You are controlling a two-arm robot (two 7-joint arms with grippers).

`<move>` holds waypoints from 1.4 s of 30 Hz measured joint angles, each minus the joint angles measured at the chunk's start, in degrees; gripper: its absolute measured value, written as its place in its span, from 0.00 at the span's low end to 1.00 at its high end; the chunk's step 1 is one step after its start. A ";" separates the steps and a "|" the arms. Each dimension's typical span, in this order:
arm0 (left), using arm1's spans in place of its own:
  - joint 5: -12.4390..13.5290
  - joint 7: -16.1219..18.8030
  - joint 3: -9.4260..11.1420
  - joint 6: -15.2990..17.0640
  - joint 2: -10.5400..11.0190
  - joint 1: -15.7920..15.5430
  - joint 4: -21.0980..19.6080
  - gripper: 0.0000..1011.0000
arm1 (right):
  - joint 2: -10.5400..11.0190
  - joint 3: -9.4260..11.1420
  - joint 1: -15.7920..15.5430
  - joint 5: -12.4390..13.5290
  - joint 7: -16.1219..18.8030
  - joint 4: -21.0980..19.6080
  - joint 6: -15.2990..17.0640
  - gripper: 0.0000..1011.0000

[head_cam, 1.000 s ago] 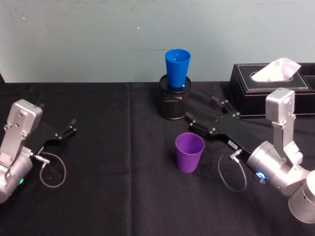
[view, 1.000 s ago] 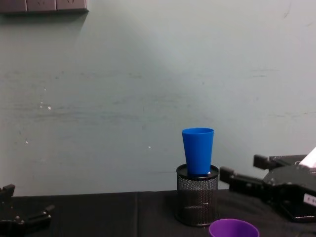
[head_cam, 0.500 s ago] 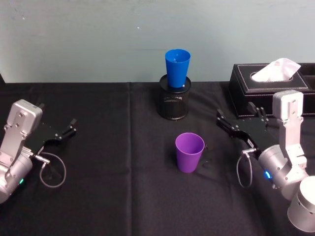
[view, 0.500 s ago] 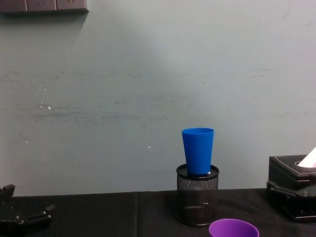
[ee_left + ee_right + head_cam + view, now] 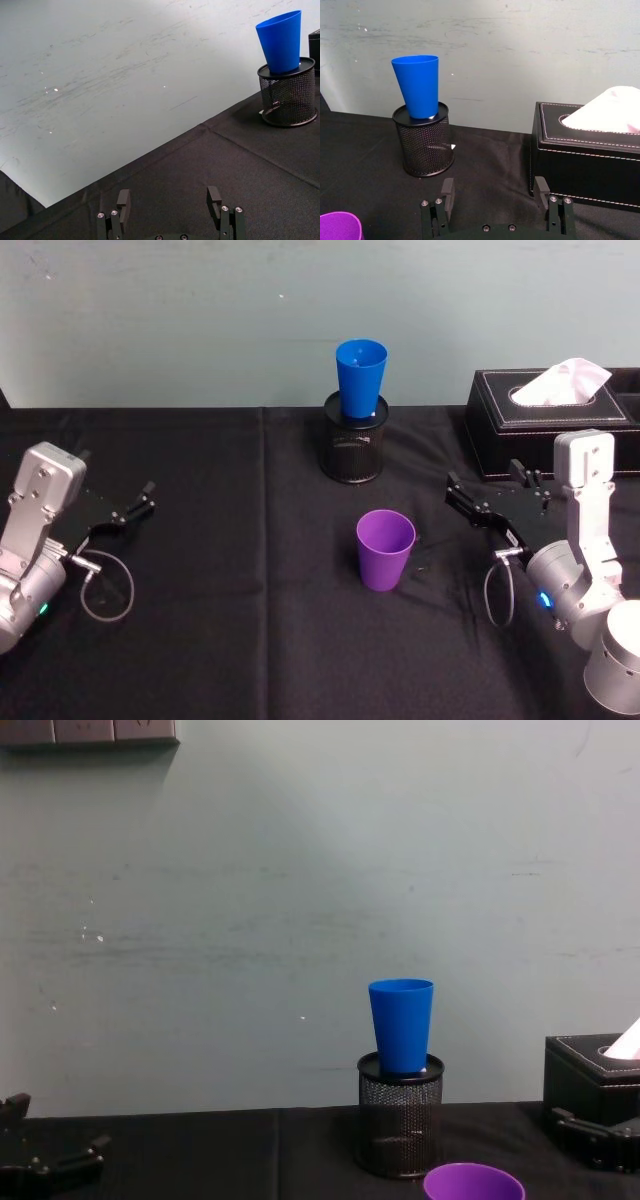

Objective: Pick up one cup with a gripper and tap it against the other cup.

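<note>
The right gripper [image 5: 492, 494] had drawn back from the purple cup [image 5: 385, 549]. A second earlier its black fingers reached past the cup's far side toward the mesh pen holder [image 5: 353, 443]; half a second earlier they were already back on the right, and by now they had settled slightly nearer the robot, just in front of the black tissue box [image 5: 548, 418] and well apart from the cup. Its fingers [image 5: 448, 192] stood spread wide with nothing between them.

The purple cup had not moved: it stood upright, mouth up, on the black desk [image 5: 230, 640] near the middle, its rim also showing low in the chest view [image 5: 474, 1183]. The blue cup [image 5: 360, 376] likewise kept its place, standing upright on the flat top of the pen holder at the back of the desk, behind the purple cup and apart from it.

The left gripper [image 5: 130, 509] stayed parked at the left side of the desk, unchanged across the frames, its fingers [image 5: 123, 201] open and empty.
</note>
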 joint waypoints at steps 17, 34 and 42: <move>0.00 0.00 0.00 0.00 0.00 0.00 0.00 0.99 | 0.05 -0.19 0.00 -0.23 -0.52 -0.02 -0.04 0.99; 0.00 0.00 0.00 0.00 0.00 0.00 0.00 0.99 | 0.04 -0.26 0.00 -0.31 -0.65 -0.03 -0.04 0.99; 0.00 0.00 0.00 0.00 0.00 0.00 0.00 0.99 | 0.05 -0.26 0.00 -0.32 -0.68 -0.03 -0.04 0.99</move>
